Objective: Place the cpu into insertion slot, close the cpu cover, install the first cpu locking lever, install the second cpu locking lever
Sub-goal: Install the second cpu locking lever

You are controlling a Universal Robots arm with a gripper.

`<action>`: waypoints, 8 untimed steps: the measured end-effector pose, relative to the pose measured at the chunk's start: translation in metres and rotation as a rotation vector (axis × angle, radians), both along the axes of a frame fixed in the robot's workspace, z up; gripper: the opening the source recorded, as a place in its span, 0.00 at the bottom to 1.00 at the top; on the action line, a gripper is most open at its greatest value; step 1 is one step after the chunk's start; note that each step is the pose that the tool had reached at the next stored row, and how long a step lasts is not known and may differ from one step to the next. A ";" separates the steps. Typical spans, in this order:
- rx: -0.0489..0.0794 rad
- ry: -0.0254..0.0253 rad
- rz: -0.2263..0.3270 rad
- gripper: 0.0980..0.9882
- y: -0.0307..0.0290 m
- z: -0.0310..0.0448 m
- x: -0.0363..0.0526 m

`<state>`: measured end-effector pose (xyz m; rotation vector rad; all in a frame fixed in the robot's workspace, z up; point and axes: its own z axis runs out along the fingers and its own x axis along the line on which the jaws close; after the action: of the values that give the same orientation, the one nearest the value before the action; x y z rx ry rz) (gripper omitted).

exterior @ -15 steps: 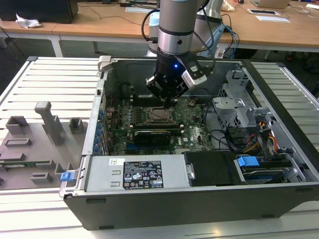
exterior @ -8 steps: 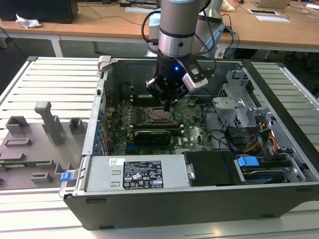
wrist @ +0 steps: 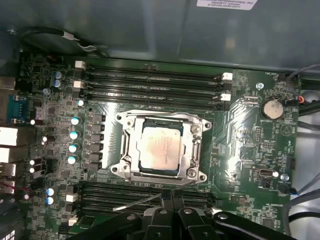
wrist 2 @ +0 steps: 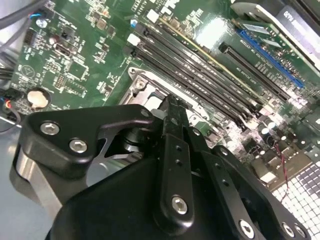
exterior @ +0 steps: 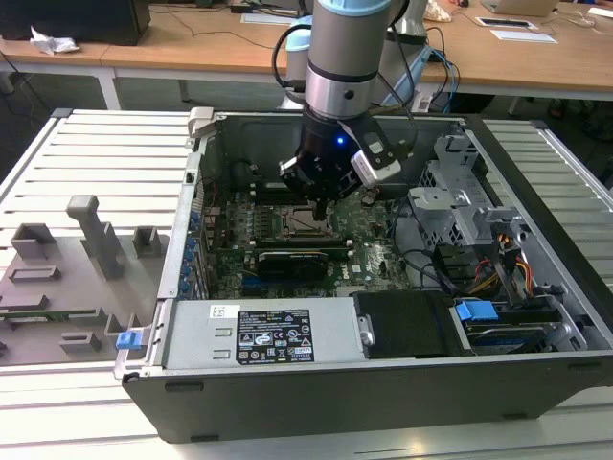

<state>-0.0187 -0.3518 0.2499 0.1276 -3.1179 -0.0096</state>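
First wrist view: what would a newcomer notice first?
The cpu, silver-topped, sits in the insertion slot mid-motherboard with the cpu cover framing it. A thin lever sticks out by the slot's edge, close to the black gripper. Long memory slots run on the far side.

The exterior view looks down from above at moderate distance on the open computer case (exterior: 383,287) lying on the worktop (exterior: 96,163), taking in the arm (exterior: 350,57) over it. The first wrist view looks straight down on the motherboard (wrist: 240,125) from close by. The second wrist view looks along the pincer (wrist 2: 172,107), very near. Both wrist views share the socket (wrist: 160,147) and the memory slots (wrist 2: 200,75).
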 end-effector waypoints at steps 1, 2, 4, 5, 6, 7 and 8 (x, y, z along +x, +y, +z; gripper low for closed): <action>0.005 0.0003 0.000 0.01 -0.0004 -0.0007 -0.0001; 0.011 0.0002 0.000 0.01 -0.0006 -0.0015 -0.0002; 0.015 0.0010 0.001 0.01 -0.0039 -0.0067 -0.0002; 0.015 0.0011 0.001 0.01 -0.0058 -0.0073 -0.0003; 0.016 0.0011 0.002 0.01 -0.0077 -0.0077 -0.0008; 0.016 0.0011 0.001 0.01 -0.0089 -0.0081 -0.0024; 0.016 0.0011 0.002 0.01 -0.0105 -0.0086 -0.0060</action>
<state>-0.0247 -0.3624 0.2412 0.1308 -3.1171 -0.0349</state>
